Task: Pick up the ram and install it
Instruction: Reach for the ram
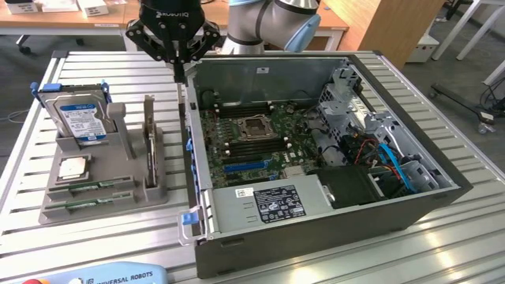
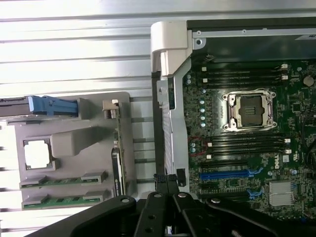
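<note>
We are keeping the fingers (image 1: 180,72) pressed together with nothing between them, hanging tip-down over the far corner of the computer case (image 1: 316,248), just above its wall on the exterior view's left. The ram sticks (image 1: 87,196) are lying well apart from the fingers, in the grey holder (image 1: 103,214) that is sitting on the slatted counter (image 1: 103,71) beside the case. In the exterior view they are resting at the holder's near end, to the left of the fingers. The two are lying side by side, each in its own groove. Their long sides are running across that view, roughly in line, we are judging, with the empty memory slots (image 1: 252,145) on either side of the bare processor socket (image 1: 254,126). Between the fingers and the sticks we are seeing the hard drive (image 1: 79,118) standing upright, the holder's tall posts (image 1: 150,148) and the small square chip (image 1: 73,168). The air straight above the sticks is looking open. The case wall is rising between the holder and the slots.
</note>
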{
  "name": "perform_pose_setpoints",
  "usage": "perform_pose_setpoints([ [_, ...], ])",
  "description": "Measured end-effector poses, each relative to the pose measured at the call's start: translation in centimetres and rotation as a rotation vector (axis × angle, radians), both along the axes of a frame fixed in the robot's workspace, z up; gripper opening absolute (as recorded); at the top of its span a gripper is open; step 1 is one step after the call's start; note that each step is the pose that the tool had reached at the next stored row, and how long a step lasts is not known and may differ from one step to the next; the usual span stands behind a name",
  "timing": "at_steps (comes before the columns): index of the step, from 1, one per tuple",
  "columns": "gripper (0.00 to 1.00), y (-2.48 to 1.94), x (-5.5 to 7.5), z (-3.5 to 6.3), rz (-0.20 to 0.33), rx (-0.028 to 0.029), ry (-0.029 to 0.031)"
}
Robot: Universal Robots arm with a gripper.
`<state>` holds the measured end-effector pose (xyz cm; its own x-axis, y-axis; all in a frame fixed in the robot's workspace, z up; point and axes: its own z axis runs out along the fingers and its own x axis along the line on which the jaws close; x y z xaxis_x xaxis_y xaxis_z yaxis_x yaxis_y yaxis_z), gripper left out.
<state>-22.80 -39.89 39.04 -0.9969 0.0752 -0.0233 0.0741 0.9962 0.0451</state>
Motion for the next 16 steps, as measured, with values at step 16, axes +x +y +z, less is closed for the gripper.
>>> perform_pose_setpoints([
  [16, 0.10, 0.00, -3.4, -0.16, 0.000, 0.0001, 0.0000],
])
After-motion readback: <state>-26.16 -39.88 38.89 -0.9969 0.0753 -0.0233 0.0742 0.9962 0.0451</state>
